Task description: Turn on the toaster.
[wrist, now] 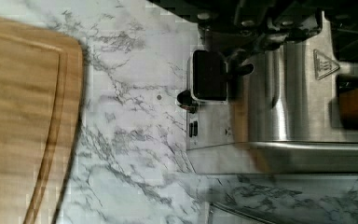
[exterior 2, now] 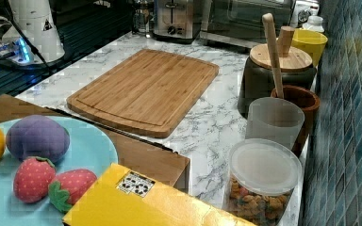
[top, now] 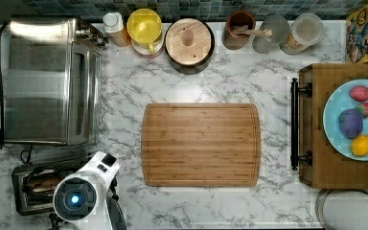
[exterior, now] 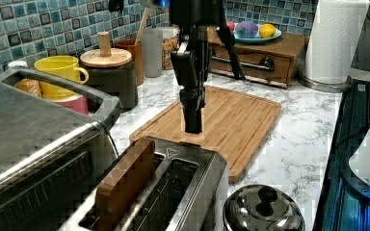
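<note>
The toaster (top: 31,189) is a small brushed-steel box at the top view's lower left, in front of the toaster oven. A brown slice (exterior: 125,183) stands in one of its slots. My gripper (exterior: 193,126) hangs straight down just above the toaster's (exterior: 183,168) end nearest the cutting board. In the wrist view the black lever (wrist: 209,74) sits on the end face of the toaster (wrist: 279,107), with a small black knob (wrist: 185,98) beside it, and the lever lies close under the gripper's dark parts. My white arm (top: 84,189) covers that end in the top view.
A large steel toaster oven (top: 48,81) stands behind the toaster. A bamboo cutting board (top: 201,143) lies mid-counter. A shiny domed steel lid (exterior: 262,209) sits beside the toaster. Jars and a yellow mug (top: 144,26) line the tiled wall. A wooden box (top: 316,163) carries a plate of toy fruit.
</note>
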Robot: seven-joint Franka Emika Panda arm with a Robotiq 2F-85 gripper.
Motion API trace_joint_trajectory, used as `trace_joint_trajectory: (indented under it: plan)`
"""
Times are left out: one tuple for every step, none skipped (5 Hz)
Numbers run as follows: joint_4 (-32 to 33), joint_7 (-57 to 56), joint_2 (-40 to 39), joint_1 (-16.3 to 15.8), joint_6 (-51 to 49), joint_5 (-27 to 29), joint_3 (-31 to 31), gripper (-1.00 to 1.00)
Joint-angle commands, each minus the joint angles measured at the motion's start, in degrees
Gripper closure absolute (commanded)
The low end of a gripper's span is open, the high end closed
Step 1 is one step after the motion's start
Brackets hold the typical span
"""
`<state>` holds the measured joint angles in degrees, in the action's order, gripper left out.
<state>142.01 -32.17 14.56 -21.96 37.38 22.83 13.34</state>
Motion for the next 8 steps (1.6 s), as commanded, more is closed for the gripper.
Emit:
trace_joint_trajectory:
  plan:
    - [-1.17, 7.16, -0.75, 2.67, 4.48, -0.05, -0.16, 1.0]
    - [-1.25, 6.52, -1.52, 2.6, 4.4, 0.63, 0.87, 1.0]
    - [-2.84, 4.28, -3.42, -0.43, 0.07, 2.11, -0.98, 1.0]
    - [-2.72, 3.59, -4.59, 1.04, 1.13, 2.69, 2.06, 1.0]
    - [-1.58, 4.94, -6.51, 1.63, 3.26, 1.44, 2.75, 1.0]
    - [-1.57, 6.45, -8.81, 2.82, 4.08, 0.64, 3.23, 1.0]
    - [-0.4, 6.08, -9.44, 2.29, 5.26, 1.06, 3.58, 1.0]
    - [1.3, 5.66, -11.41, 1.03, 6.87, 2.51, 4.38, 1.0]
